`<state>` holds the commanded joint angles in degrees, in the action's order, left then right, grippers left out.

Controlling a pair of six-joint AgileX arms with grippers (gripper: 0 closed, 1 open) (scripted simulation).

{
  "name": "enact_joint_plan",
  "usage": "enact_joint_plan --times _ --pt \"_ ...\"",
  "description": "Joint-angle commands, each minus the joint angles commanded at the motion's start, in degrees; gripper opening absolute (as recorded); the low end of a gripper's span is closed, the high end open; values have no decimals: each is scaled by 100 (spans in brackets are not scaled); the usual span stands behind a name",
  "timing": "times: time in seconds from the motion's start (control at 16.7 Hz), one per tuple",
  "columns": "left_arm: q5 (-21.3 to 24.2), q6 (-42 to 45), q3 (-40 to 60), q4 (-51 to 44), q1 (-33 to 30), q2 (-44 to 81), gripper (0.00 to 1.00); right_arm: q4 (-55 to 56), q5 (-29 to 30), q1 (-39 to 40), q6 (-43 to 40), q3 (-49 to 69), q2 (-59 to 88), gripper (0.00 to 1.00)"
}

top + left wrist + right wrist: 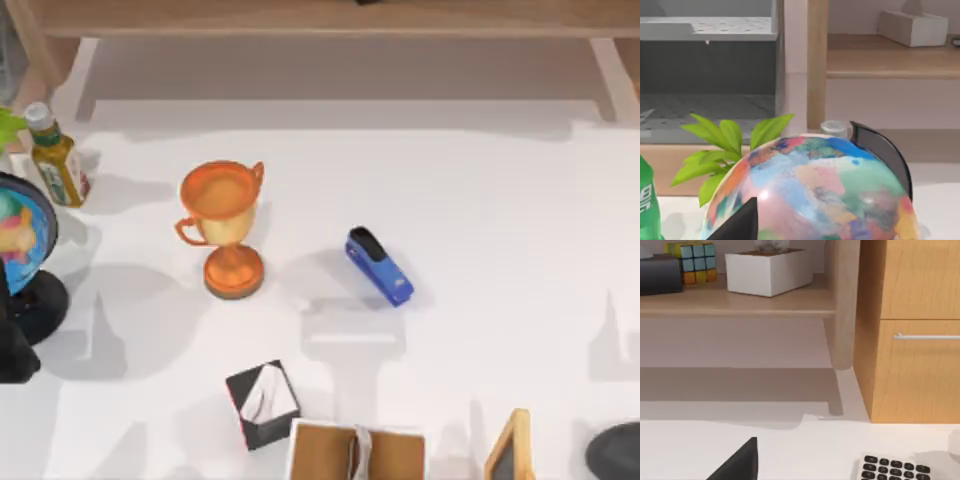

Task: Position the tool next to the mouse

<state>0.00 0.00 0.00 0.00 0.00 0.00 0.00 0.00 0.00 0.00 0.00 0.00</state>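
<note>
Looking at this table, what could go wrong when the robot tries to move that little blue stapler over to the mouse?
The blue stapler lies at an angle, so a badly aligned grip might slip or spin it. The orange trophy stands tall to its left; an arm sweeping past might topple it. The dark mouse sits at the table's lower right edge beside a small chalkboard, so a careless placement could bump either one.

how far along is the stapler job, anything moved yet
Nothing looks done. The stapler lies alone mid-table, right of the trophy, with no gripper on it. The mouse sits at the table's near right corner, well apart from it. Nothing is in hand: in the wrist views the left arm faces the globe and the right arm a keypad. Left: grasp the stapler, carry it right and set it beside the mouse.
</note>
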Motion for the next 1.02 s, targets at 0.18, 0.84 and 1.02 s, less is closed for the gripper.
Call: enact_joint_plan --times 0.18,0.84,1.02 --pt "0 0 0 0 0 0 100 -27 9 24 1 43 44 100" --pt "0 0 0 0 0 0 100 -2069 -176 1527 90 3564 3307 100" --pt "0 0 0 0 0 0 100 -2971 -415 2052 111 5177 4931 100"
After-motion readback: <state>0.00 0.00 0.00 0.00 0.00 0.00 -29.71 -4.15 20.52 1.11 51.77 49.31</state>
